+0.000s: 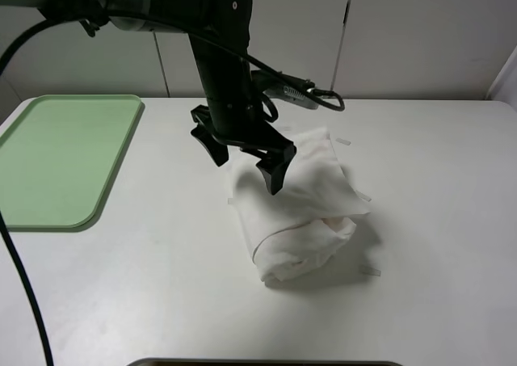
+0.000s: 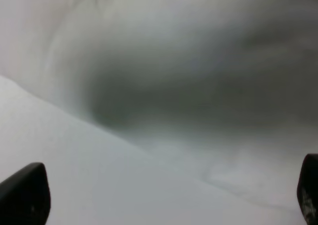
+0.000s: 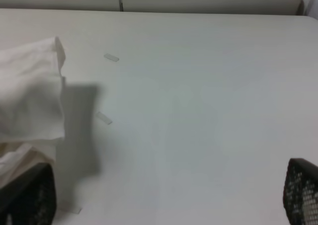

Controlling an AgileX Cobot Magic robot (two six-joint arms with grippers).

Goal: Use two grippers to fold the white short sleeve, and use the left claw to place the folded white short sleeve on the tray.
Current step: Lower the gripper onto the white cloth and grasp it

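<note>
From the high camera you see the left tool (image 1: 244, 157) hanging spread and empty over the folded white short sleeve (image 1: 300, 212), which lies bundled near the middle of the desk (image 1: 161, 285), well apart from the pale green tray (image 1: 56, 160) at the far left corner. Your left wrist view shows blurred white cloth between two widely parted fingertips (image 2: 25, 192). Your right wrist view shows the right tool (image 3: 169, 195) released, its fingers wide over bare desk, the shirt beside one fingertip, near small tape strips (image 3: 111, 57).

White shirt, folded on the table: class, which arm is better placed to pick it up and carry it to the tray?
Left. Its tool hangs open directly over the shirt, on the same side as the green tray. The right tool sits open beside the shirt, aimed mostly at bare table.
</note>
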